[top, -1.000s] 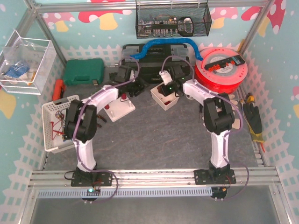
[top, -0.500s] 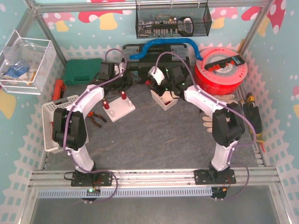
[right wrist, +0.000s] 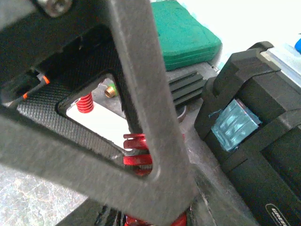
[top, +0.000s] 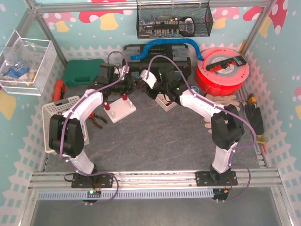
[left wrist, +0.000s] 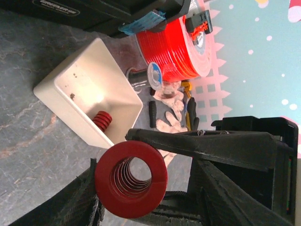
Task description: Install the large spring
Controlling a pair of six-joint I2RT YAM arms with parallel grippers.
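Your large spring is a red coil seen end-on, its hollow bore facing the left wrist camera, held between the right end effector's fingers, just beside the white bin's open end.

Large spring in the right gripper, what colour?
Red. The large spring shows best in the left wrist view, end-on between the right gripper fingers.

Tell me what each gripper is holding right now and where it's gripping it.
The right gripper holds the large red spring across its coiled sides, open end facing the left wrist camera. The left gripper holds nothing yet.
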